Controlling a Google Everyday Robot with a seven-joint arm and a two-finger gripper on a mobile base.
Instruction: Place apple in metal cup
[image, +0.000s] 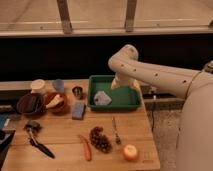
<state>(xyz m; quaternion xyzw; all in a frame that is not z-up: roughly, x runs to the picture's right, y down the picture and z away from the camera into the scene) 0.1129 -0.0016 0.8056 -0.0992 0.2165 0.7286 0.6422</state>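
The gripper (126, 86) hangs over the back of the green tray (121, 99), its fingers spread and empty. The apple (130, 151) sits on the table (60, 131) well in front of the tray. The metal cup (77, 92) stands just left of the tray.

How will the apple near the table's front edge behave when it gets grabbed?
Likely to roll if nudged: the apple is round and sits loose near the front edge of the table. Its curved sides may slip from a two-finger pinch. Whole and plump, it is probably firm. The gripper hangs open over the green tray, well away.
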